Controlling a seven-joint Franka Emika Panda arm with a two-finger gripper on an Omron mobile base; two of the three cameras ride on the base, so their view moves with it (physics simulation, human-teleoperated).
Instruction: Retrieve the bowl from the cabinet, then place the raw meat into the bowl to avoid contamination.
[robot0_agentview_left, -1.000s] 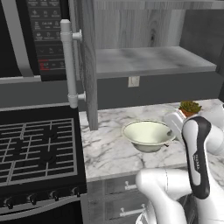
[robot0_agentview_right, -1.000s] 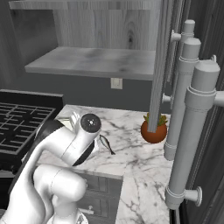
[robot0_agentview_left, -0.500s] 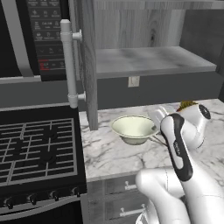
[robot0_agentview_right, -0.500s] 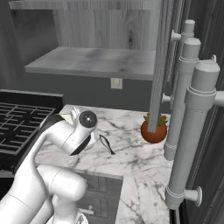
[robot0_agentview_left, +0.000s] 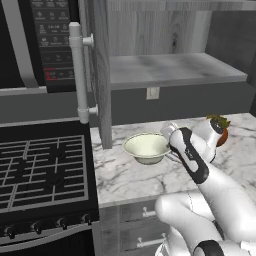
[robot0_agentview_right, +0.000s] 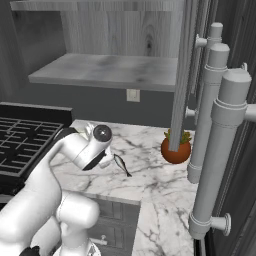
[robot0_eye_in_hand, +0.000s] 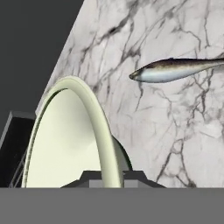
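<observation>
The jaws are clenched on the rim of the bowl (robot0_agentview_left: 146, 147), which hangs low over the marble table (robot0_agentview_left: 125, 175) just in front of the open cabinet (robot0_agentview_left: 170, 70); in the hand view the rim (robot0_eye_in_hand: 94, 118) runs straight down between the finger tips. The raw meat (robot0_agentview_right: 122, 164), a thin fish-shaped sliver, lies flat on the table just beside the bowl, on the side toward the plant pot (robot0_agentview_right: 176, 148). Seen along the hand, the meat (robot0_eye_in_hand: 175, 70) lies ahead of the jaws and off to one side, its long axis running crosswise to the bowl's rim, blunt head end nearest the bowl and tail tapering away. Judging from this, the bowl must be set down first, then the jaws turned across the sliver's narrow width.
</observation>
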